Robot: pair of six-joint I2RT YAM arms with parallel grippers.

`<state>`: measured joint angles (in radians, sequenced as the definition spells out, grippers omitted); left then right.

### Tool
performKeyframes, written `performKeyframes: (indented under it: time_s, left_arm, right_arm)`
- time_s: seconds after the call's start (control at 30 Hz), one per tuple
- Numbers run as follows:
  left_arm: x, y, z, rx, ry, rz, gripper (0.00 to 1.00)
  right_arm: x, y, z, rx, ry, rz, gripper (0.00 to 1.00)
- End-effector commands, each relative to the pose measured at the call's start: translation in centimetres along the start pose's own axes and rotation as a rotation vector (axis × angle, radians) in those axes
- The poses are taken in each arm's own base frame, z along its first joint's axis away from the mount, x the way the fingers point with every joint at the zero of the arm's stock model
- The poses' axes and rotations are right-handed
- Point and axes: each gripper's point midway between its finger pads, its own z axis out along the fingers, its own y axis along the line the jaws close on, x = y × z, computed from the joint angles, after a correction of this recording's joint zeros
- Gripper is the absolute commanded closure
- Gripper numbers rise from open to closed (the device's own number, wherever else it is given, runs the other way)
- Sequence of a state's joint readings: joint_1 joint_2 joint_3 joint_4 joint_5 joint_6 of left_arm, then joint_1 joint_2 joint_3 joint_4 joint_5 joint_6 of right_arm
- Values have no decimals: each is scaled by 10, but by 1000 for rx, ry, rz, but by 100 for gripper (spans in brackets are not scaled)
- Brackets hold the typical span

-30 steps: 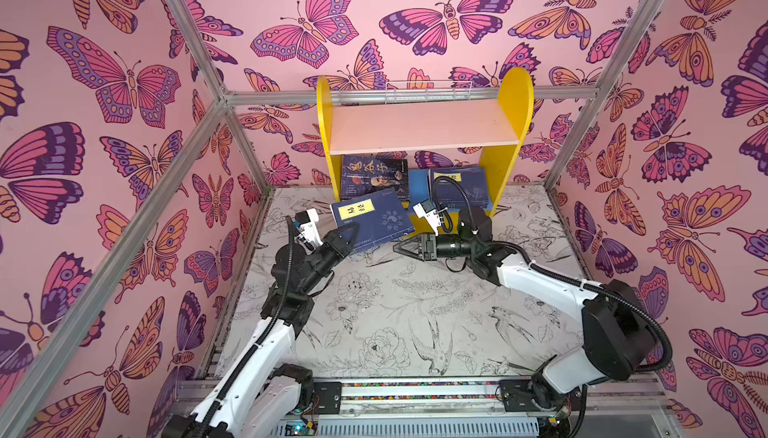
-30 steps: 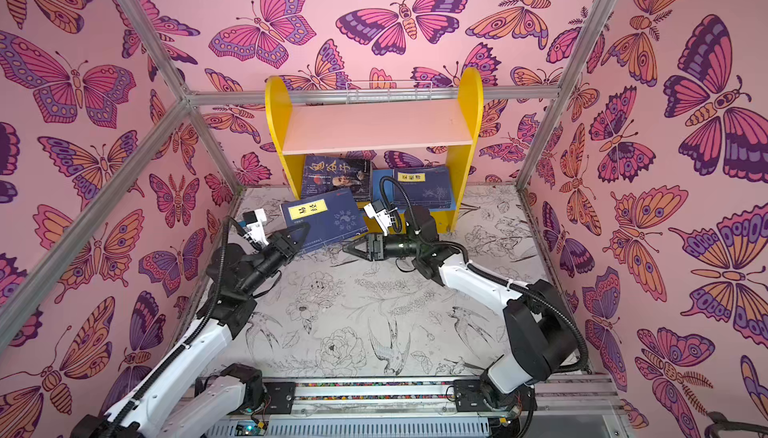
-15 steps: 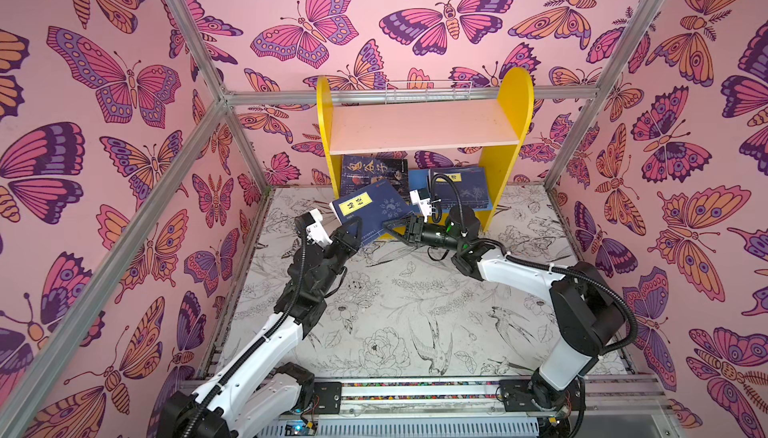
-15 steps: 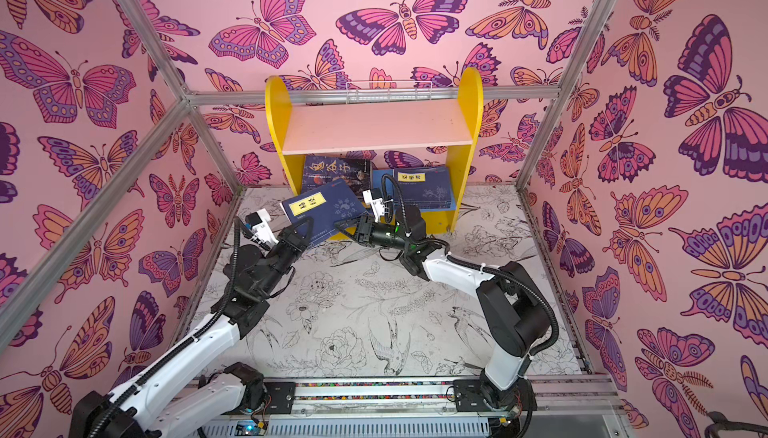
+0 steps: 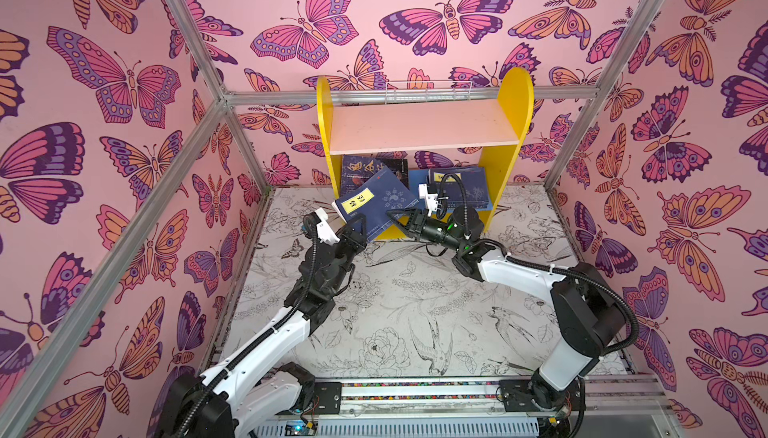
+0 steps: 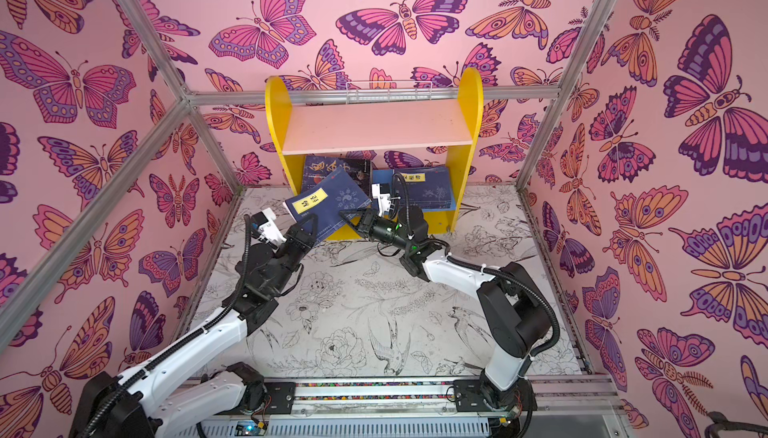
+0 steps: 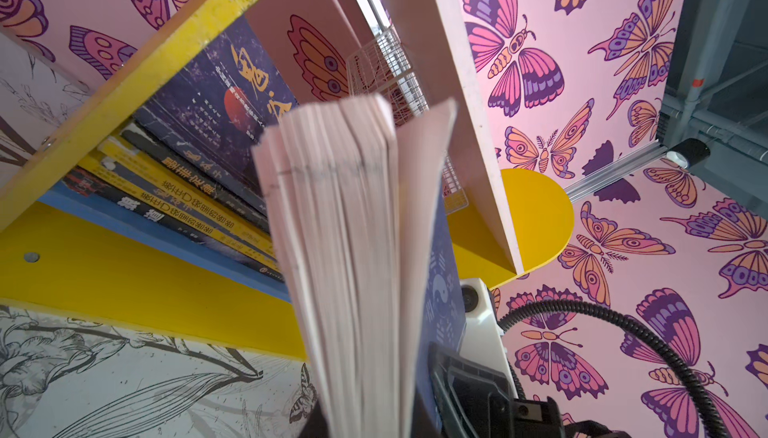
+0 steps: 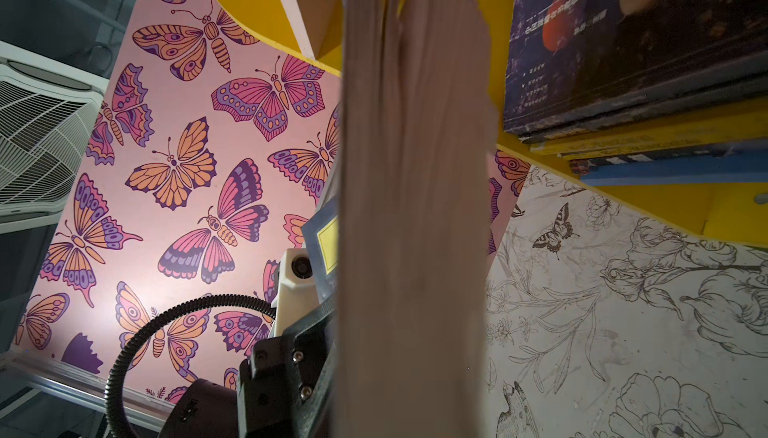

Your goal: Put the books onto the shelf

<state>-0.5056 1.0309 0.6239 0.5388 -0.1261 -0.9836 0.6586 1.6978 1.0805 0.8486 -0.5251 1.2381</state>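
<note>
**bolt_head:** So what's actually hard to read here? The navy book with the yellow label [image 5: 376, 203] fills the middle of both wrist views. All you get is a fanned page edge [image 7: 345, 248], blurry in the right wrist view, and neither wrist camera shows its own fingertips.

**shelfwatcher:** Yeah, go by the top views. The left gripper [image 5: 358, 228] has the book's lower corner between its fingers, jaws narrow and gripping it. The right gripper [image 5: 399, 218] is still open around the book's edge from the opposite side. So only the left one is holding the book, tilted, off the floor, right in front of the shelf [image 5: 424, 128].

**bolt_head:** And what's past the grippers?

**shelfwatcher:** On the blue lower board [image 7: 166, 234] there's a stack lying flat on the side behind the left gripper: a dark book with calligraphy [image 7: 224, 95] on top, yellow spines [image 7: 187, 211] and a black one under it. I can't count them, the held book cuts the stack off. Behind the right gripper another navy book with a yellow label [image 6: 424, 190] lies on the same board, partly hidden by the right wrist camera and its cable. The pink upper board [image 6: 374, 128] is just above all that.

**bolt_head:** The floral floor mat [image 5: 415, 315] is under both arms.
</note>
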Motion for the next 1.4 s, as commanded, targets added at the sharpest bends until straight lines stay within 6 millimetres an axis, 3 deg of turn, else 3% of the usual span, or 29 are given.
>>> performKeyframes:
  time_s: [0.0, 0.07, 0.13, 0.4, 0.57, 0.73, 1.07, 1.17, 1.37]
  left_arm:
    - [29, 10, -9, -48, 125, 77, 67]
    - [21, 13, -18, -95, 111, 117, 54]
    - [11, 26, -31, -198, 95, 151, 50]
    - [-7, 78, -84, -523, 99, 276, 47]
    - [-7, 94, -101, -573, 99, 264, 47]
    - [-7, 99, -104, -587, 99, 251, 47]
    - [-5, 98, -103, -580, 120, 252, 47]
    - [-3, 100, -104, -583, 125, 249, 47]
    - [-3, 103, -104, -588, 128, 243, 47]
  right_arm:
    - [-46, 41, -24, -48, -172, -125, 100]
    - [-58, 32, -41, -10, -205, -123, 100]
    - [-73, 26, -66, 27, -258, -122, 100]
    - [-111, -18, -142, 265, -410, -122, 100]
    - [-133, -40, -169, 346, -488, -79, 100]
    - [-147, -55, -175, 379, -550, -56, 100]
    - [-188, -71, -162, 365, -633, -61, 100]
    - [-200, -84, -158, 379, -643, -51, 100]
    - [-214, -98, -156, 387, -664, -16, 100]
